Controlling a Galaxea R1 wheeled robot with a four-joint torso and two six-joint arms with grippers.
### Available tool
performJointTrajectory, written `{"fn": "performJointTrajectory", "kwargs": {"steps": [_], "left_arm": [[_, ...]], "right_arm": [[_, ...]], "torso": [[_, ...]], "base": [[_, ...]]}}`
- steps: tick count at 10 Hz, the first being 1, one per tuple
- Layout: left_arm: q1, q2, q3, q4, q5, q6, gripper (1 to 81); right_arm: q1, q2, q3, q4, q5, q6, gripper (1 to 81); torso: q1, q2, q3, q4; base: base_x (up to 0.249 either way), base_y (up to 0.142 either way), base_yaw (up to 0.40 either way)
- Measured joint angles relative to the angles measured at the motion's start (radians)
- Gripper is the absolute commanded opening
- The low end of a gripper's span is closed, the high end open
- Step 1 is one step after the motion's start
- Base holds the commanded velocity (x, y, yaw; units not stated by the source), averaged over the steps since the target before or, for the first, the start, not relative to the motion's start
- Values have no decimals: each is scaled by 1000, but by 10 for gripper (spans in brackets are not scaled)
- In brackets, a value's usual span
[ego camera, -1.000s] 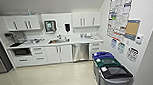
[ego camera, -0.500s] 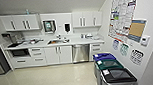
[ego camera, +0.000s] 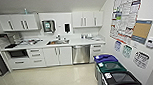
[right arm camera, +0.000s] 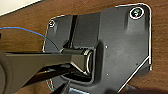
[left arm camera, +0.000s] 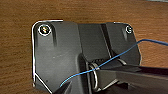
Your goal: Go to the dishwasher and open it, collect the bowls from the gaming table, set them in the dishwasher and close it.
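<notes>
The dishwasher (ego camera: 80,54) stood at centre frame in the head view, its steel front shut under the white table (ego camera: 75,42), with white cabinet doors (ego camera: 58,55) to its left and drawers (ego camera: 96,50) to its right. A sink (ego camera: 58,42) sat just left above it. Both wrist views looked down on the robot's dark plate and jointed bar over a brown wood-grain surface (left arm camera: 17,57), a thin blue cable (left arm camera: 117,56) crossing; whether either end effector was released or clenched I cannot tell. Pale floor (ego camera: 49,78) lay open across the lower left of the frame. Three bins (ego camera: 115,72) lined the right wall at lower right, narrowing that side.
</notes>
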Motion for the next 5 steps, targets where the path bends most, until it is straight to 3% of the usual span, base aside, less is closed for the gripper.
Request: {"fn": "performJointTrajectory", "kwargs": {"steps": [5], "left_arm": [[5, 8, -11, 0, 1, 0, 811]], "right_arm": [[-3, 6, -3, 0, -2, 0, 811]], "torso": [[-1, 0, 0, 0]], "base": [[165, 0, 0]]}}
